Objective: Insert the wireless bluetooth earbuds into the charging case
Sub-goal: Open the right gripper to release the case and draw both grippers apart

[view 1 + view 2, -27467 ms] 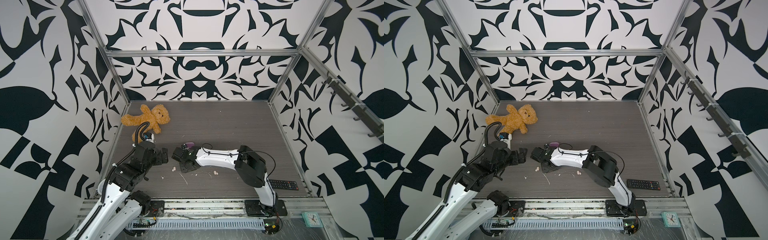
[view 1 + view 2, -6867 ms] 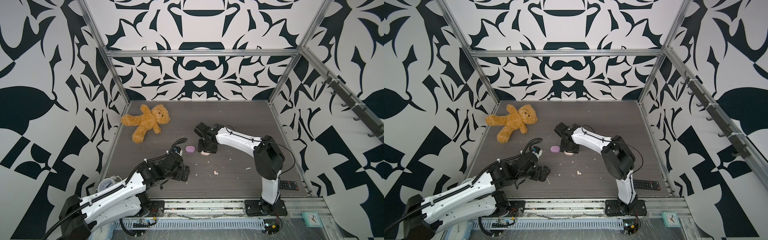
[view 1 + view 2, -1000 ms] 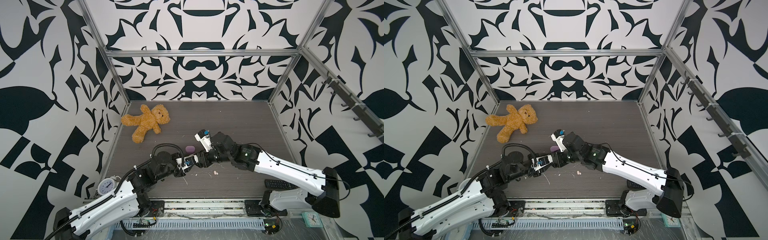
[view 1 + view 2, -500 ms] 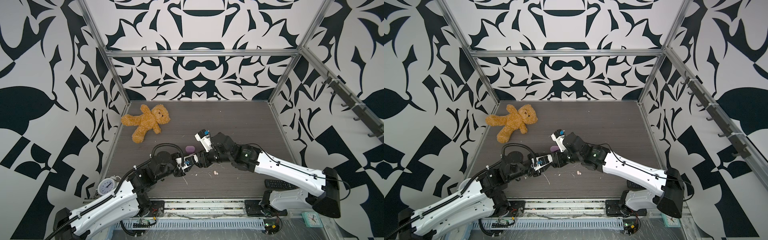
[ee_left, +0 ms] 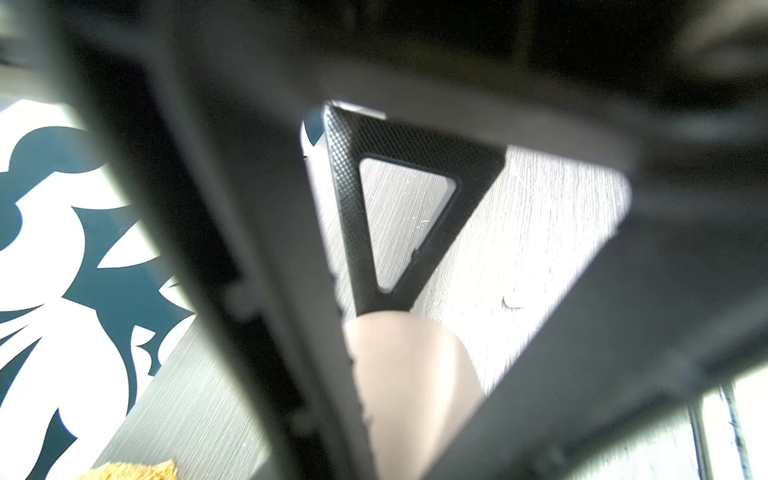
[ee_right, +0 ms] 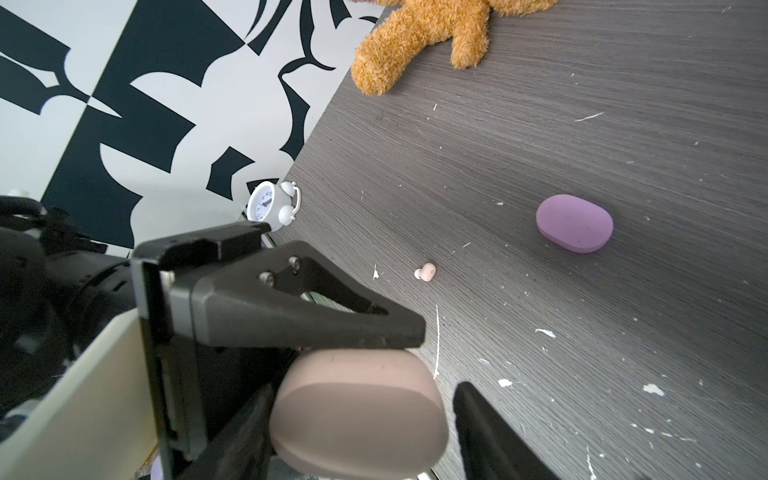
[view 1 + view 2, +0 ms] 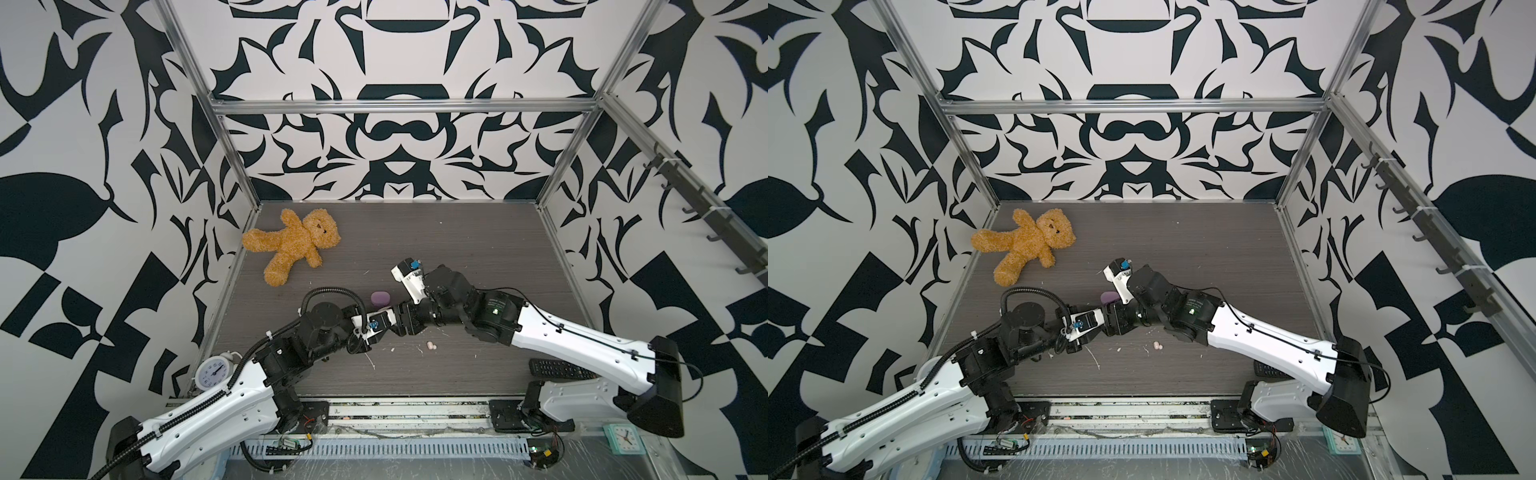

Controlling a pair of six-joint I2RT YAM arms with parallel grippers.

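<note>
1. Earbuds are not in yet: a peach earbud [image 6: 426, 272] lies loose on the counter [image 6: 623, 374], at about 4 o'clock from where the pincers meet in both top views. I cannot find the lilac ones.
2. The peach charging case [image 6: 357, 411] appears raised off the counter, pinched by the left pincer [image 5: 409, 419], and its lid looks down. The shell is smooth and rounded, so it could swivel or squirt out of that hold.
3. The right pincer [image 6: 361, 451] stands spread around the same case, with one finger [image 6: 490, 428] clear of the shell. Closing off-centre could lever the case loose or strike the left pincer, since the two are crowded together.
4. The bud is tiny and bean-like. A pinch off its middle would likely flick it away, perhaps among the white scraps [image 6: 545, 332].
5. The lilac case [image 6: 574, 223] sits at 12 o'clock from the pincers. A peach bud aimed there would land in the wrong case.
</note>
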